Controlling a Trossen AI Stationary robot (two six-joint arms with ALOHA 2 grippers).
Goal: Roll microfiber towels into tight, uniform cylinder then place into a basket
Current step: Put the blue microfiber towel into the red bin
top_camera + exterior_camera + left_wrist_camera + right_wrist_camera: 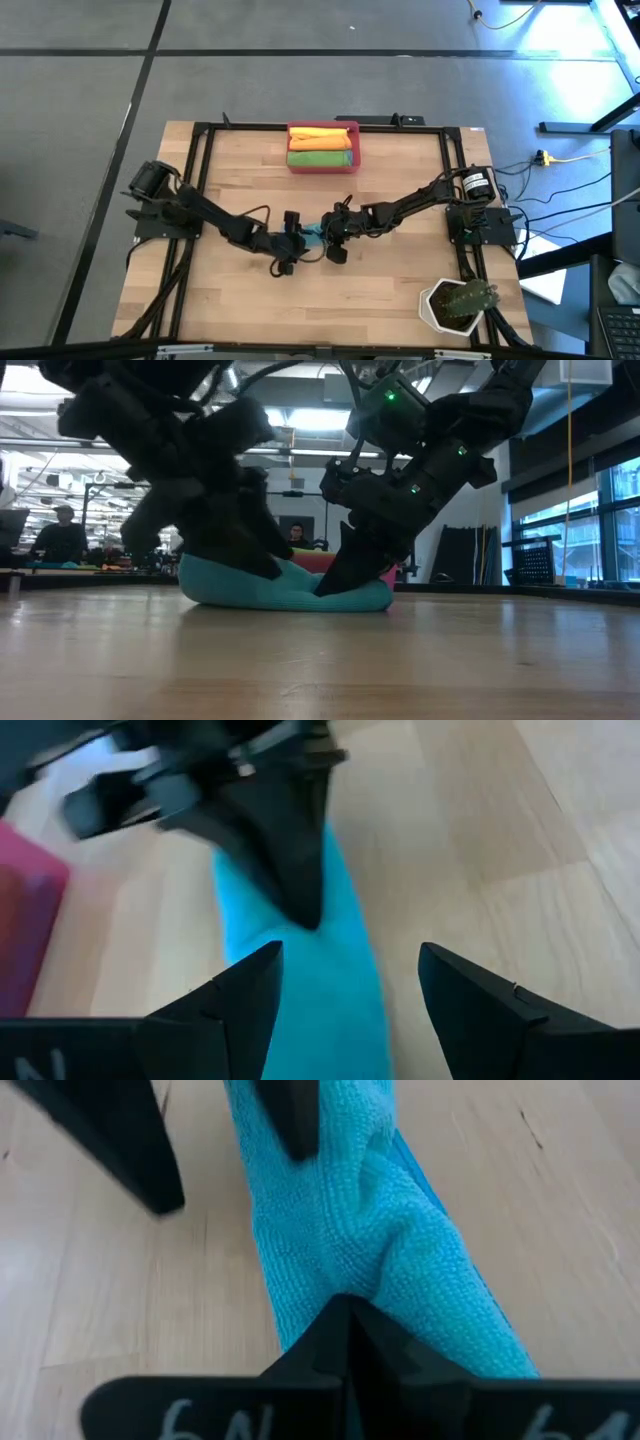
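A teal-blue microfiber towel (313, 236), rolled into a thick roll, lies on its side at the table's middle (290, 592). My right gripper (345, 1305) is shut and bears on the roll near its right end. My left gripper (350, 955) is open over the roll's left end, one finger (292, 1120) above the cloth and the other (140, 1150) beside it over bare wood. The red-pink basket (353, 150) stands at the far middle and holds an orange, a yellow and a green rolled towel. My left gripper has one fingertip (268, 565) against the top of the roll's left end; whether it touches, I cannot tell. My right gripper presses its shut fingertips (300, 890) down on the top of the roll (375, 1275) near its right end. The fingers slant down from the table's right. The cloth creases and dents in under them, and the roll lies on the table.
A white hexagonal pot with a cactus (455, 305) stands at the near right corner. A black frame (200, 160) runs around the wooden top. In the low view, people (62, 525) sit in the room beyond the table.
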